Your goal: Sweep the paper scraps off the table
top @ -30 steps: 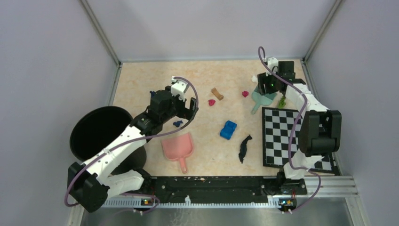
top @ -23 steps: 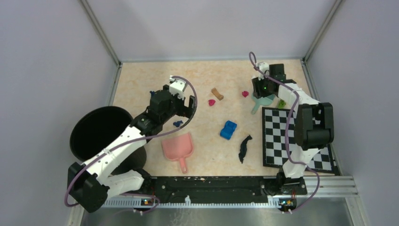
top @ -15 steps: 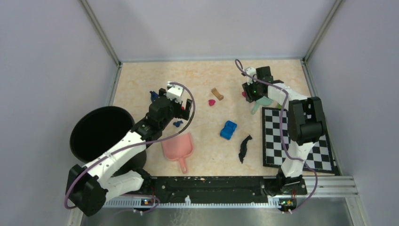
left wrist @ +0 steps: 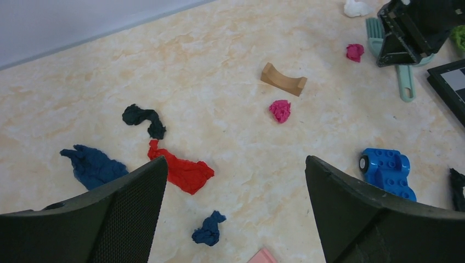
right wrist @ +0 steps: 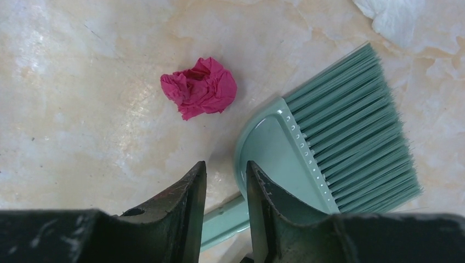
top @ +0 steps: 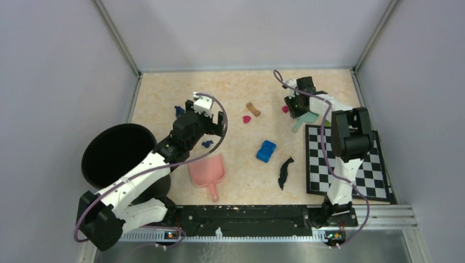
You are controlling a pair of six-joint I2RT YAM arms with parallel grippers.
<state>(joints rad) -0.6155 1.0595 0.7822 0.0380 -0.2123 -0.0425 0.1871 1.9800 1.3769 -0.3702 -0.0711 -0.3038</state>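
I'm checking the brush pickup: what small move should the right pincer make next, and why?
Probably close the right pincer fully on the handle of the green brush: its fingers straddle the handle, but whether they grip it yet is unclear. A magenta paper scrap lies just beside the brush head, ready to sweep.

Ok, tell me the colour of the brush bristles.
Brush bristles: pale green, clearest in right wrist view.

Surface: the flat marbled surface [top: 164, 93] was beige-peach, faintly speckled.
Scraps: the small wrinkly paper scraps [left wrist: 183, 172] were red, dark blue, black, magenta and white.
Brush: the bristled plastic brush [right wrist: 340, 148] was mint green.
Dustpan: the plastic dustpan [top: 207, 171] was pink.
Toy: the blocky toy [left wrist: 386, 171] was bright blue.
Board: the flat board [top: 340, 159] was chequered black and white.
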